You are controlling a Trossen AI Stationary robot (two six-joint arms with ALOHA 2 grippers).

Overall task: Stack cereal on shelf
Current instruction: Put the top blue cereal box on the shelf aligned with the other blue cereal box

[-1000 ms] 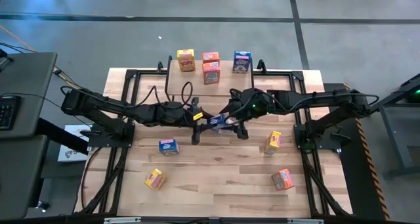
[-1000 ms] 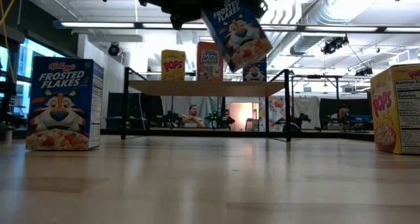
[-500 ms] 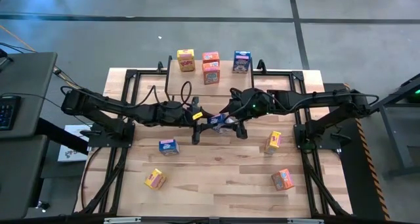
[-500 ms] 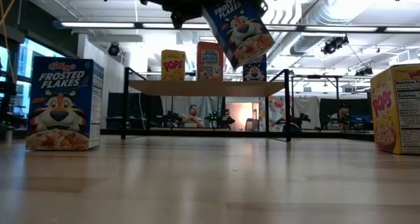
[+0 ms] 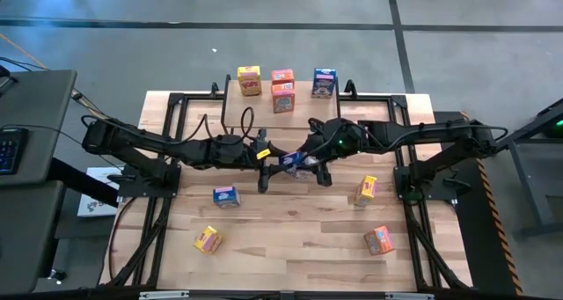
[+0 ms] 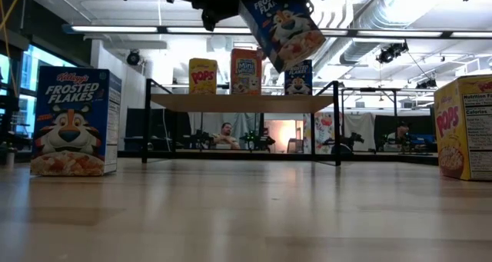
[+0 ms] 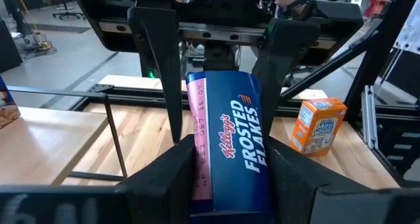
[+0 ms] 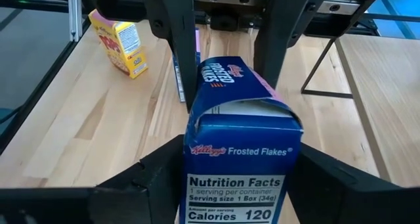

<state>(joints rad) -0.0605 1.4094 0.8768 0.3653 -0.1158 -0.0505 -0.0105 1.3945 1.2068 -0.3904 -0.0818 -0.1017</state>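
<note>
- A robotics lab: butcher-block wooden tabletop (image 5: 290, 225) ringed by black metal framing (image 5: 167, 124).
- Bare grey concrete floor (image 5: 132, 45), exposed ceiling ducts (image 6: 400, 20).
- Seated people (image 6: 225, 133) at workstations behind.

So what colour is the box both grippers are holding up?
Blue, the Frosted Flakes box; clearest in the left wrist view.
</note>
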